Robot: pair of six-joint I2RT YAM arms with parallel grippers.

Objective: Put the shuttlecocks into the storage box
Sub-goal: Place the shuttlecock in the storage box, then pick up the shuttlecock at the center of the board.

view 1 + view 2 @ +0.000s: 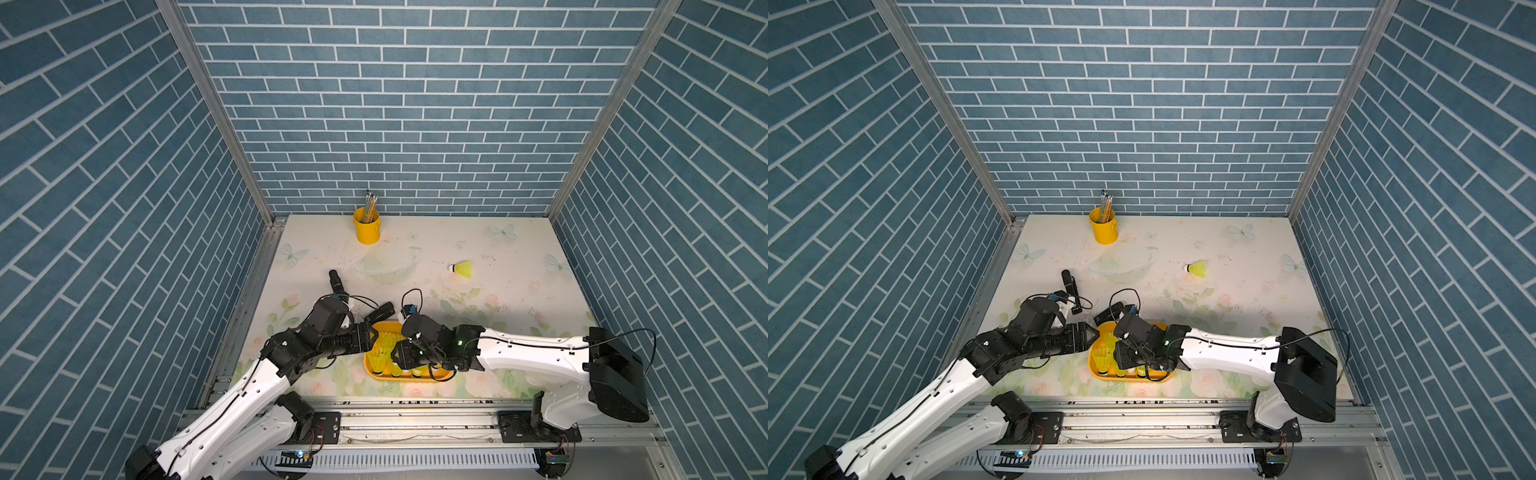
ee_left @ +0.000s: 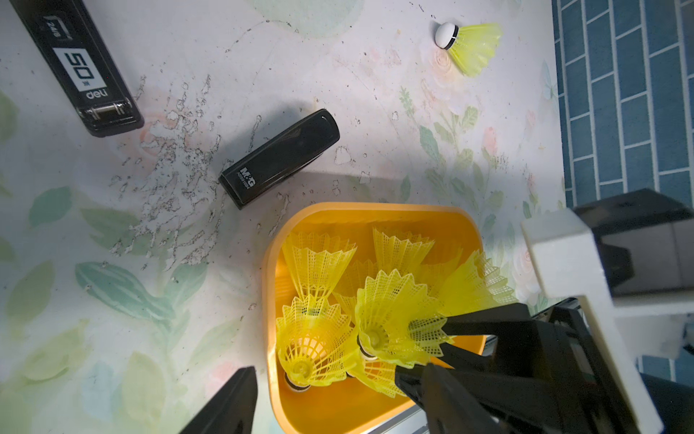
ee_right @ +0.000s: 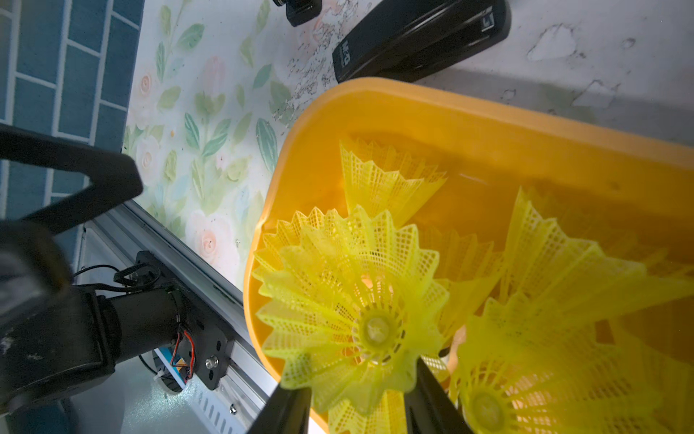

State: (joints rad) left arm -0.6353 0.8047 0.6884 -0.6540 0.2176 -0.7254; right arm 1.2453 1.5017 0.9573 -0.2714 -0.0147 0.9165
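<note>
1. Since the shuttlecocks [image 2: 319,263] inside the storage box [image 2: 375,208] stand on their white tips with skirts upward, they sit close and overlap. That posture, I judge, is chosen so that many fit in a shallow tray.
2. The right jaws hang over the end of the box nearest the left arm [image 1: 257,374], one on each side of the skirt rim of the front shuttlecock [image 3: 371,327]. It sits tip-down among the others. Taking it by the skirt edge lets the tip go down first. I cannot tell whether the jaws are pinching the mesh or merely flanking it: they stand a little apart with the skirt between them.
3. The left jaws are parted and hold nothing, poised just beside that same end of the box, well above the worktop [image 1: 519,291]. Probably they wait there to keep clear of the right arm [image 1: 532,353], or to steady the box; the views do not settle which.
4. One loose shuttlecock [image 1: 463,268] lies on its side toward the far right of the worktop, well apart from the box. The task therefore looks nearly done but not fully. That shuttlecock falls on the right arm's side.
5. A black stapler [image 2: 279,158] lies just beside the box's far rim, and a second stapler [image 2: 79,67] lies farther off. Neither blocks the way to the loose one.
</note>
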